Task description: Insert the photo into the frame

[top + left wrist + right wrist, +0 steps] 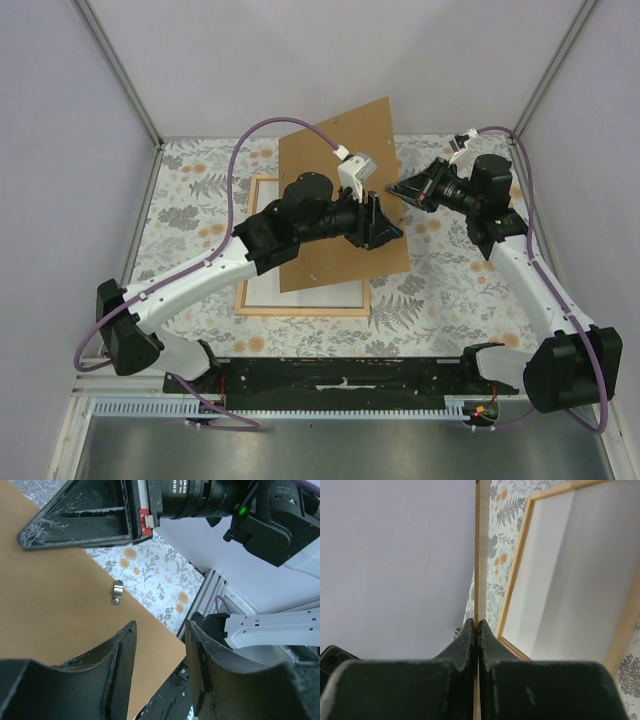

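The light wood frame (300, 311) lies flat on the table, left of centre. A white sheet (310, 294) fills it, possibly the photo's plain back; no printed side shows. The brown backing board (335, 180) is lifted and tilted over the frame. My right gripper (398, 188) is shut on the board's right edge, which appears edge-on (480, 555) between its jaws (478, 625). My left gripper (388, 232) is open and empty over the board's near right edge (160, 650). The frame (517, 565) and its white sheet (575, 580) show beyond the board in the right wrist view.
The table wears a floral cloth (440, 260). A small metal clip (117, 591) sits on the board's face. The right gripper's finger (85, 517) is just beyond my left gripper. Pale walls close in the back and sides. A black rail (340, 380) runs along the near edge.
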{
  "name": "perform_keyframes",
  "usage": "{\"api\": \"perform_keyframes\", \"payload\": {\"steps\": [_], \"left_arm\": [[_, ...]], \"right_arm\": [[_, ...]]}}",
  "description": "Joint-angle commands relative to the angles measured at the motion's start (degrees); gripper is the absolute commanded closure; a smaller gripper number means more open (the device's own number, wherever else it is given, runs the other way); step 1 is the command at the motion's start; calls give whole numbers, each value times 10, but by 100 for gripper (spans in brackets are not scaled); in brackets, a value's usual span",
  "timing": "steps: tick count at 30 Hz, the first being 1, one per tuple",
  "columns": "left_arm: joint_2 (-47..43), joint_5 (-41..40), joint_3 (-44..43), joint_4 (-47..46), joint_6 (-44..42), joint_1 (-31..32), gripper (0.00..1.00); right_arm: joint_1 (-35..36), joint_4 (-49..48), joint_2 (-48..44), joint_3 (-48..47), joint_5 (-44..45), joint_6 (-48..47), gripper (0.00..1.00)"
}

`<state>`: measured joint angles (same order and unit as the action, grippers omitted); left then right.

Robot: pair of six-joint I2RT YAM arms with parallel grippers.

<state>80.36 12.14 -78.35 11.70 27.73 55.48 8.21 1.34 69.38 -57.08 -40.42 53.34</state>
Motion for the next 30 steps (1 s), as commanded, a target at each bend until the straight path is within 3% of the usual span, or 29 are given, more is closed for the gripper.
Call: {"api": "perform_keyframes", "payload": {"steps": [1,9,30], "left_arm": [[30,32,-6,-89,28,5,51],[64,34,-12,-147,50,10,52],[78,-68,1,-135,29,7,55]], "right_arm": [[14,-37,-21,-25,33,19,100],[30,-30,-23,-26,50,21,100],[43,-16,-36,-37,52,24,100]]}}
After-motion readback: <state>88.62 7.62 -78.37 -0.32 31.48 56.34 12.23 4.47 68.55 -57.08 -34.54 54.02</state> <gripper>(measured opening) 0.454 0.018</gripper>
